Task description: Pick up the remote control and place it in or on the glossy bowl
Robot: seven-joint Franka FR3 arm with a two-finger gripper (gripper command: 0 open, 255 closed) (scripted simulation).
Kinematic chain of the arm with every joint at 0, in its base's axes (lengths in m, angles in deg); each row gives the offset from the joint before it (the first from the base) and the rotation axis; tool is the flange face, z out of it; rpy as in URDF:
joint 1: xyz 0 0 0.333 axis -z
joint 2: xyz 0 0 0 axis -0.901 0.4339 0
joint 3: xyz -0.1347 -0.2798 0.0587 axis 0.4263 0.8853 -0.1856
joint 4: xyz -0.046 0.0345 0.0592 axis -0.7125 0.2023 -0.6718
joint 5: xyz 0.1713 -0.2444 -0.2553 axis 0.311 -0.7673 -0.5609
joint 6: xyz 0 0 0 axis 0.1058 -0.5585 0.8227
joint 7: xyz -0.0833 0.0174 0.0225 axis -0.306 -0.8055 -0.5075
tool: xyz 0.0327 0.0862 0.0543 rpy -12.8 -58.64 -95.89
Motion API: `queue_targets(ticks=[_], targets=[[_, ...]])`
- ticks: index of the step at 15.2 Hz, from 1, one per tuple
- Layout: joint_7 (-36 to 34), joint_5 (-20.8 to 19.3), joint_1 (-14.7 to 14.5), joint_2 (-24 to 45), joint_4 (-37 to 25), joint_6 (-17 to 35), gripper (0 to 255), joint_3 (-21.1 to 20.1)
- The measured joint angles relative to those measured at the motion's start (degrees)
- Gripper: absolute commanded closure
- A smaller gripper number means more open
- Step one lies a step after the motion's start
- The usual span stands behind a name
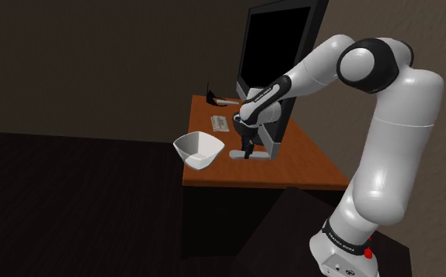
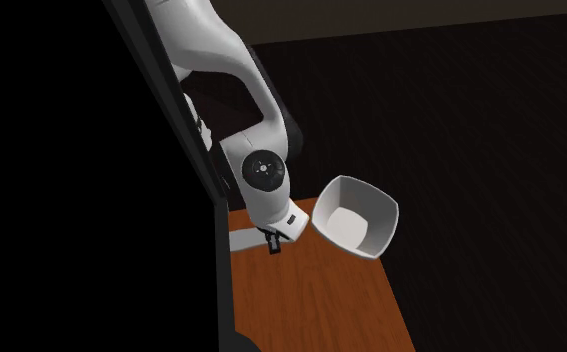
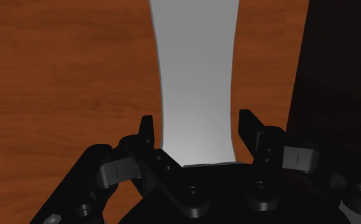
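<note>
Gripper [image 3: 196, 119] fingers apart, straddling pale grey remote [image 3: 195, 76], neither pad pressing. Remote flat on wooden table [image 3: 64, 76], narrow waist between fingers. Likely light, rigid, smooth, so slip risk; clamp across waist. White glossy bowl [image 1: 199, 151] at table edge nearby, empty.

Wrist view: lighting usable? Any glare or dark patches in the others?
Wrist view: remote and table evenly lit, no glare. Shoulder view: room dim, bowl stands out. Second exterior view: big black area at left, bowl bright.
</note>
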Motion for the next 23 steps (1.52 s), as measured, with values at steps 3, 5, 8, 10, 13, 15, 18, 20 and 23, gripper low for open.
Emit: queue_targets(ticks=[3, 5, 8, 10, 13, 15, 18, 20, 23], targets=[[-1.13, -1.81, 0.39, -2.35, -0.16, -2.22, 255, -0.52], [-1.76, -3.13, 1.03, -3.81, 0.44, -3.65, 255, -1.47], [-3.02, -3.71, 1.77, -4.86, -0.22, -5.30, 255, -2.22], [-3.05, -3.84, 2.43, -5.29, -0.77, -6.26, 255, -2.80], [-3.61, -5.09, 3.24, -5.89, -1.55, -8.60, 255, -3.52], [-4.64, -5.47, 3.63, -5.95, -1.72, -9.80, 255, -3.92], [-5.35, -6.32, 4.12, -6.49, -3.44, -13.38, 255, -4.11], [-4.96, -6.56, 4.33, -6.72, -4.30, -14.66, 255, -4.16], [-7.02, -6.61, 4.14, -10.10, -4.84, -15.37, 255, -4.43]])
